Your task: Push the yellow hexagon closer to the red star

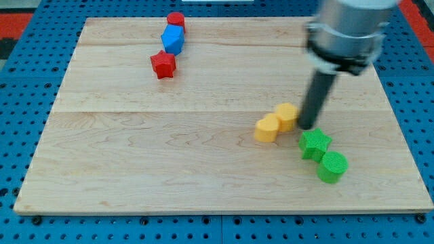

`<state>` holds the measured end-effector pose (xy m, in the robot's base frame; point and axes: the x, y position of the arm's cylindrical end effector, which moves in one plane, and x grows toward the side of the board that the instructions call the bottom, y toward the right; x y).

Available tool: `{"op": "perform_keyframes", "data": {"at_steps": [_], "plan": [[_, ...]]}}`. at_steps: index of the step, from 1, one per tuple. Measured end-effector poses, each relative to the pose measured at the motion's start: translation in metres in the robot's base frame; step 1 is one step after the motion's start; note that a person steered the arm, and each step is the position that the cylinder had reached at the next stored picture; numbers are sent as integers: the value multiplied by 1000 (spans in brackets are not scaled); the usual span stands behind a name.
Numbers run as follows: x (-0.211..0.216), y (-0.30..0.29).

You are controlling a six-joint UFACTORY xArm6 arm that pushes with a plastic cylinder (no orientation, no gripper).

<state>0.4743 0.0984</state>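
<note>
A yellow hexagon (287, 116) lies right of the board's middle, touching a second yellow block (267, 128) at its lower left, which is a heart. The red star (163, 65) lies far off toward the view's upper left. My tip (307, 126) stands right beside the yellow hexagon on its right side, touching it or nearly so. The rod rises from there to the grey arm end at the view's top right.
A blue block (173, 40) and a red cylinder (176, 20) sit just above the red star. A green star (315, 144) and a green cylinder (333, 167) lie just below my tip. The wooden board (135, 163) rests on a blue pegboard.
</note>
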Motion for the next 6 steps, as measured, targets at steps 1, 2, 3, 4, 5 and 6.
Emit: {"op": "perform_keyframes", "data": {"at_steps": [1,2,3,4,5,6], "plan": [[-32,-146],[-32,-137],[-26,-98],[-35,-80],[-71,-126],[-71,-113]]}}
